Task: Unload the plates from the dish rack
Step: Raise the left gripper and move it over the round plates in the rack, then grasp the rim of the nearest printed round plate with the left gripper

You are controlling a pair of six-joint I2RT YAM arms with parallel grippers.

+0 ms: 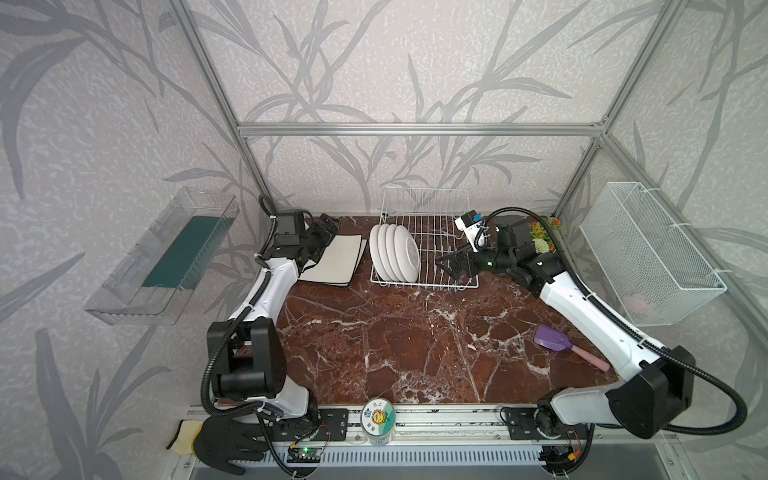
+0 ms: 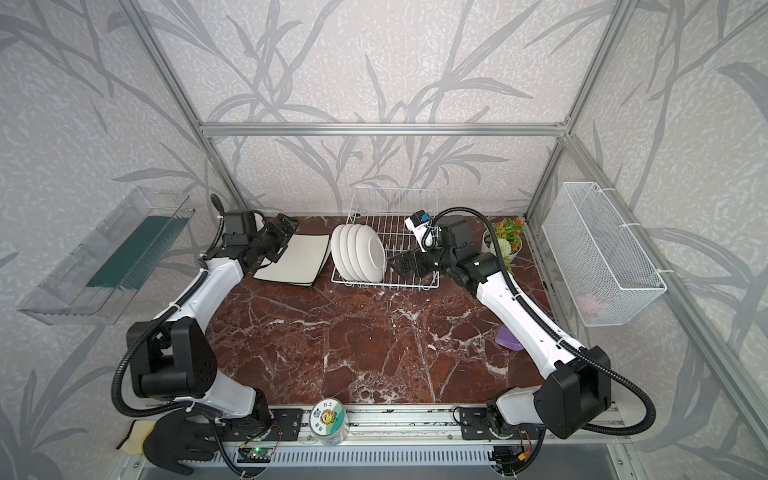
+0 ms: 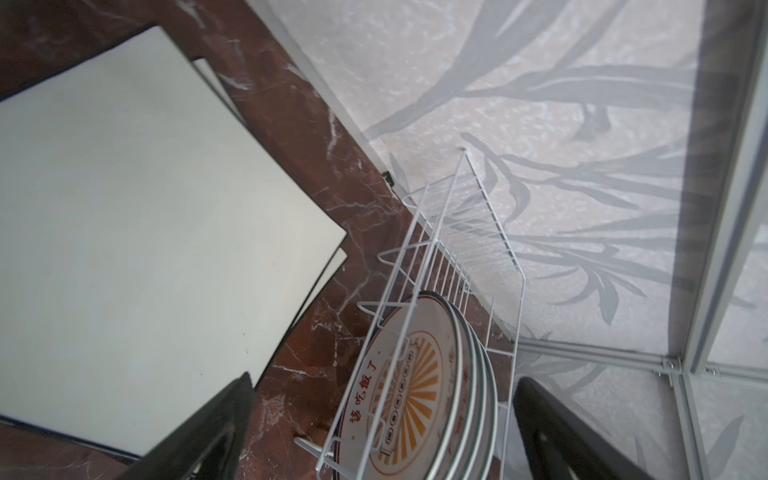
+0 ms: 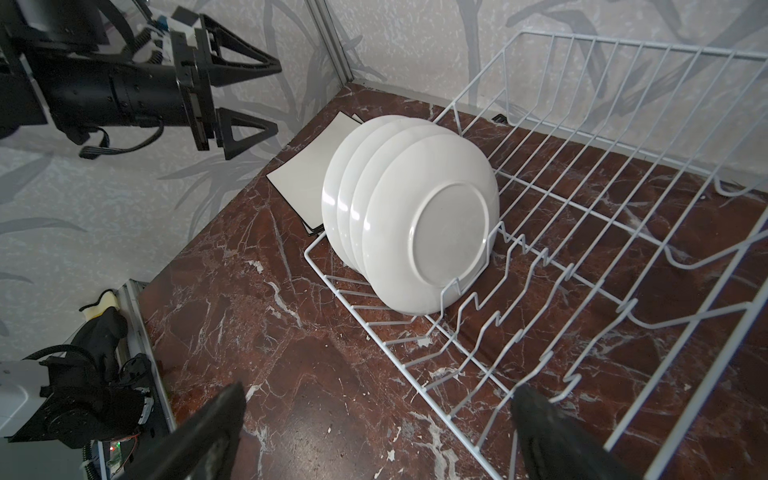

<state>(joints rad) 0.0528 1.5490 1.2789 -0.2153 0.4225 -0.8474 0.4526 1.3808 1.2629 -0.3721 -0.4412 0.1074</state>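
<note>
Looking across both top views, you have four round white plates standing on edge at the left end of the dish rack, at the back of the counter. Two square plates lie stacked flat just beside the rack. Your left pincer hovers above them, spread wide and empty. Your right pincer, equally wide and empty, hangs over the rack's front rail.

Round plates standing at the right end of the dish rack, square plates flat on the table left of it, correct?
No: the round plates stand at the left end of the dish rack, as both top views show. The square plates do lie flat on the table left of it.
</note>
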